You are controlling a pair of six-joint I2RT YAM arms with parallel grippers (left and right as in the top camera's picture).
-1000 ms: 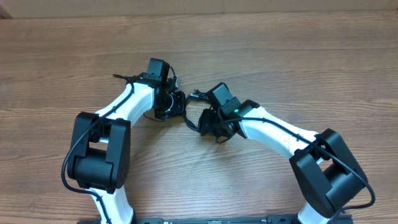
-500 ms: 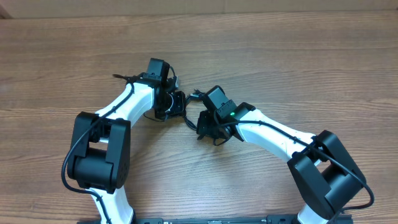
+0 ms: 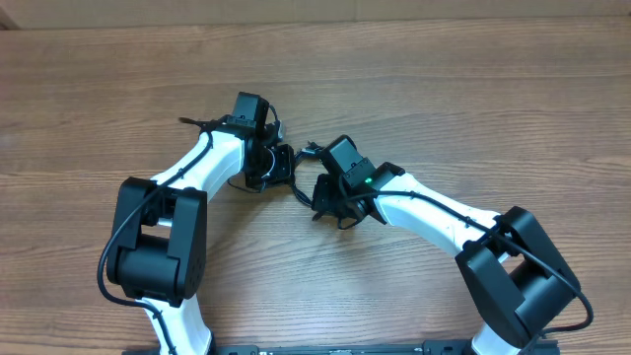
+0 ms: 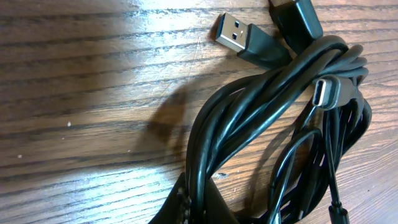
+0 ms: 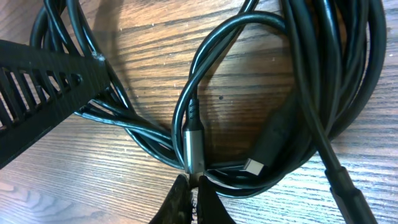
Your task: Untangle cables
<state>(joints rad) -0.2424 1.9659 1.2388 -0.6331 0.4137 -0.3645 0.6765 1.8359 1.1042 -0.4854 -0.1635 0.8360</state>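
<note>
At the left, the left gripper [image 4: 189, 208] has its jaws together low over the table [image 3: 473, 99], and several strands of the cables [image 4: 249, 143] run straight into its tips, so it looks pinched on the bundle rather than closed on nothing. The cables lie on the table midway between the two arms, heaped in overlapping loops directly under both grippers. They look light, limp and smooth-jacketed. A pull on one strand will likely drag the whole heap unless another point is pinned, and a bare strand may slide through the jaws. The firmer places to take hold seem to be the plug bodies and the stiff collars just behind them. In the left wrist view I count three plug ends: a flat USB-A plug [image 4: 239, 34], a small rounded USB-C plug [image 4: 326, 93], and a black plug body [image 4: 298, 15] partly cut off by the top edge. That suggests at least two cords, but the loops cross too often to give a sure number. At the left of the right wrist view, a ribbed black finger [image 5: 43, 81], apparently the other arm's, rests across the coil. Beside it are a grey-sleeved plug [image 5: 193, 146] and another small plug end [image 5: 258, 160]. The right gripper [image 5: 196, 199] also has its jaws together, nipping the lower end of that grey sleeve. Two grippers, then, on one bundle.
</note>
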